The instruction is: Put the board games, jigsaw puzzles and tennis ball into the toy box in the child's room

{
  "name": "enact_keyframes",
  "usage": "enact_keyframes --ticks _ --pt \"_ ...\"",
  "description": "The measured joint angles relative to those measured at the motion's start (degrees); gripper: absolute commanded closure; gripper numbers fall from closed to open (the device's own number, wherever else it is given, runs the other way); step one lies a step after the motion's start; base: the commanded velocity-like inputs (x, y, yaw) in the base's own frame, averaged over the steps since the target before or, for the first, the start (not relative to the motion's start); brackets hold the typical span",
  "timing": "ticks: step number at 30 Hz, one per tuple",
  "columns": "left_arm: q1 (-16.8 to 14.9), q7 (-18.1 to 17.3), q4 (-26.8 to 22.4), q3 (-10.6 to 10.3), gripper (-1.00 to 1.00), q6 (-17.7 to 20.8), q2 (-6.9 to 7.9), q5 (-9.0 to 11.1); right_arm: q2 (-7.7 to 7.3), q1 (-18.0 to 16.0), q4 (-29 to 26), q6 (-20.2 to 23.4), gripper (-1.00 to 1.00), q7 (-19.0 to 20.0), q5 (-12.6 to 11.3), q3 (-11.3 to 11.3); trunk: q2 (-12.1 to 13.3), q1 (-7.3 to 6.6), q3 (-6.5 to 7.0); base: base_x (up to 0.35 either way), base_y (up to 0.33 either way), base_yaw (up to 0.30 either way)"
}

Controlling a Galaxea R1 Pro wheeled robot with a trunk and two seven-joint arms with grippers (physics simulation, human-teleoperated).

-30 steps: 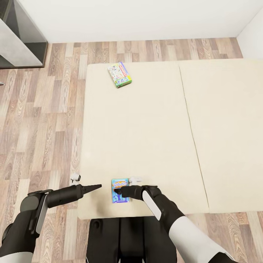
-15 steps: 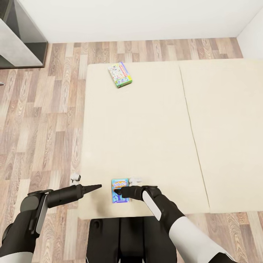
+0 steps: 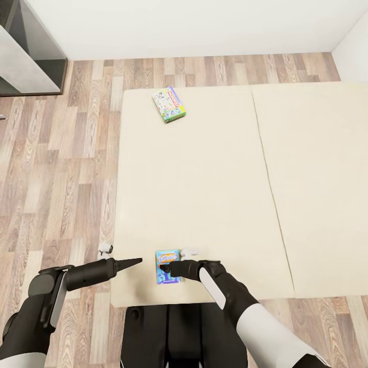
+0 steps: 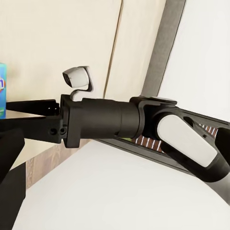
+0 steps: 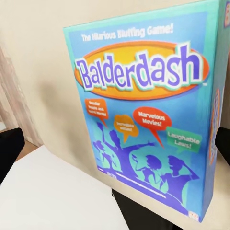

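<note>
Two board games [image 3: 168,266] on beige bed [image 3: 204,194]

We look steeply down on the bed [image 3: 204,194] from the head; the right wrist camera sits close over the blue box [image 5: 143,115], shared with our head view [image 3: 167,266].

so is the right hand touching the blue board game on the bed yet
Cannot tell. In the head view the right hand overlaps the blue Balderdash box; the right wrist view shows dark fingertips flanking the box, but neither view shows the contact or a gap plainly.
</note>
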Motion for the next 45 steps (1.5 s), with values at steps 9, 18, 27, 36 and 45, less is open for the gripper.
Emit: enact_keyframes --ticks 9,18,27,36,45 --pt "0.0 0.0 0.0 0.0 -1.0 0.0 0.0 0.0 0.0 0.0 0.0 0.0 -1.0 0.0 0.0 0.0 0.0 0.0 0.0 0.0 0.0 0.0" --pt "0.0 0.0 0.0 0.1 -1.0 0.0 0.07 0.0 0.0 0.0 0.0 0.0 -1.0 0.0 0.3 0.1 0.0 0.0 0.0 0.0 0.0 0.0" --pt "0.0 0.0 0.0 0.1 -1.0 0.1 0.16 0.0 0.0 0.0 0.0 -0.1 -1.0 0.0 0.4 0.1 0.0 0.0 0.0 0.0 0.0 0.0" --pt "0.0 0.0 0.0 0.1 -1.0 0.1 0.17 0.0 0.0 0.1 0.0 0.0 -1.0 0.0 0.5 0.1 0.0 0.0 0.0 0.0 0.045 0.0" --pt "0.0 0.0 0.0 0.1 -1.0 0.1 0.17 0.0 0.0 0.1 0.0 -0.1 -1.0 0.0 0.6 0.2 0.0 0.0 0.0 0.0 0.011 0.0"
